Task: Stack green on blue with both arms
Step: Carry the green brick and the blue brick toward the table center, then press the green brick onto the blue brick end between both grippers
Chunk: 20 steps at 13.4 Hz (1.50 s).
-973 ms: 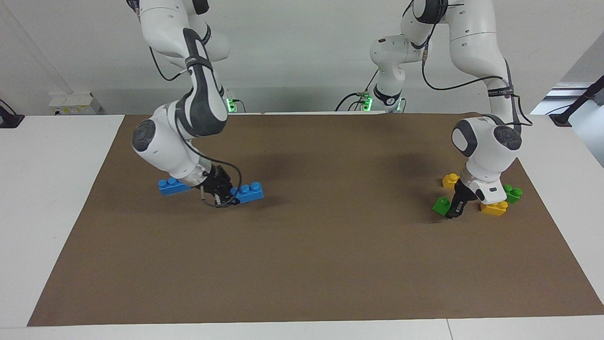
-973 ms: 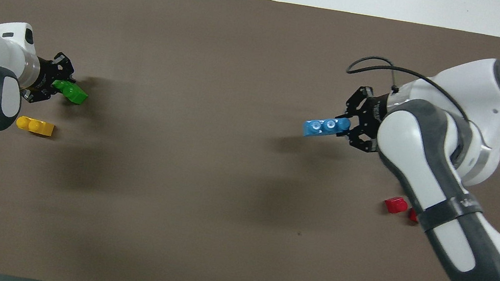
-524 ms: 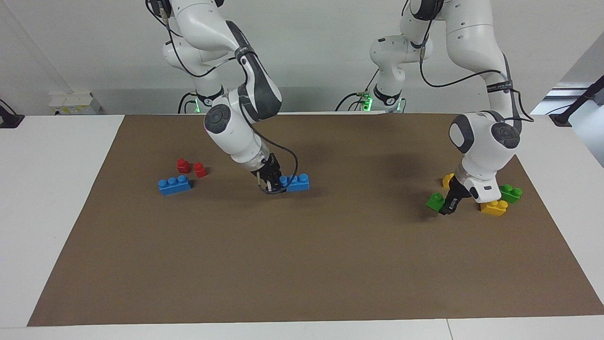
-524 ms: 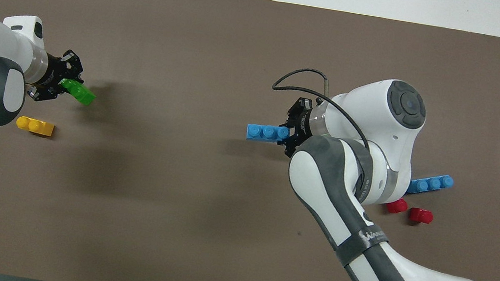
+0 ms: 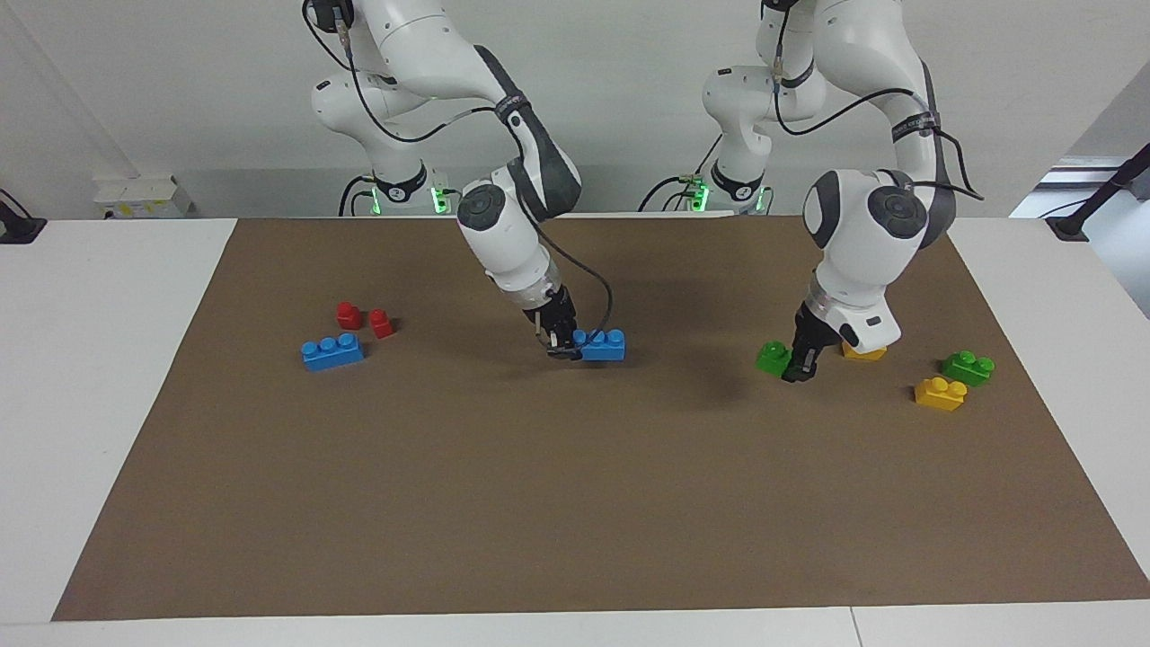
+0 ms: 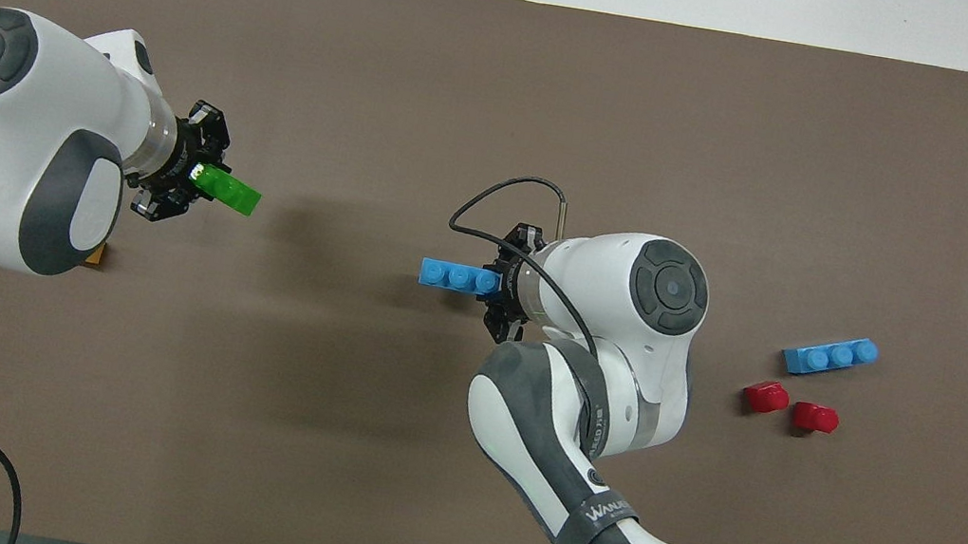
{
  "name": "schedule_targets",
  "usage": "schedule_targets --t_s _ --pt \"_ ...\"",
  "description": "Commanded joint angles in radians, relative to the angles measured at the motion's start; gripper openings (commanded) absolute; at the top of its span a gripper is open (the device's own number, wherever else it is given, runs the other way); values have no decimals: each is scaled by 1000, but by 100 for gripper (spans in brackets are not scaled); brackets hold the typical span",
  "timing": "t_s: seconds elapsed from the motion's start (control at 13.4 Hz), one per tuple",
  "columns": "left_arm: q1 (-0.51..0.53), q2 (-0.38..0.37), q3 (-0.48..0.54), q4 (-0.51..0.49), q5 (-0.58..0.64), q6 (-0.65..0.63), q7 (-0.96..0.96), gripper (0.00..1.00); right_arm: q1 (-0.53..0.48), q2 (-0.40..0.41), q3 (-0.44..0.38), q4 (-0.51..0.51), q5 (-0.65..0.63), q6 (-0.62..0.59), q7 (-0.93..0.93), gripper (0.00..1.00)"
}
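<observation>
My right gripper is shut on one end of a long blue three-stud brick and holds it level, low over the middle of the brown mat. In the overhead view this gripper and its blue brick show too. My left gripper is shut on a small green brick, raised over the mat toward the left arm's end. It shows in the overhead view too, with the green brick. The two held bricks are apart.
A second blue brick and two red blocks lie at the right arm's end. A second green brick and two yellow bricks lie at the left arm's end. The brown mat covers the table.
Both arms have carried their bricks toward the table's middle. The right gripper with the blue brick moved far from the other blue brick. The left gripper lifted the green brick away from the yellow bricks.
</observation>
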Motion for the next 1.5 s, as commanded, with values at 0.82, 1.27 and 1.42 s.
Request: schedule_targets --t_s 0.82,1.27,1.42 --pt "-396 -89 18 -78 68 -5 -782 0 71 22 -5 -113 25 171 43 0" --pt "-453 -87 16 -145 136 61 -893 0 80 22 -5 -140 25 191 36 0" --pt "-465 -81 16 -153 139 88 -907 0 80 21 -5 -146 25 191 31 0"
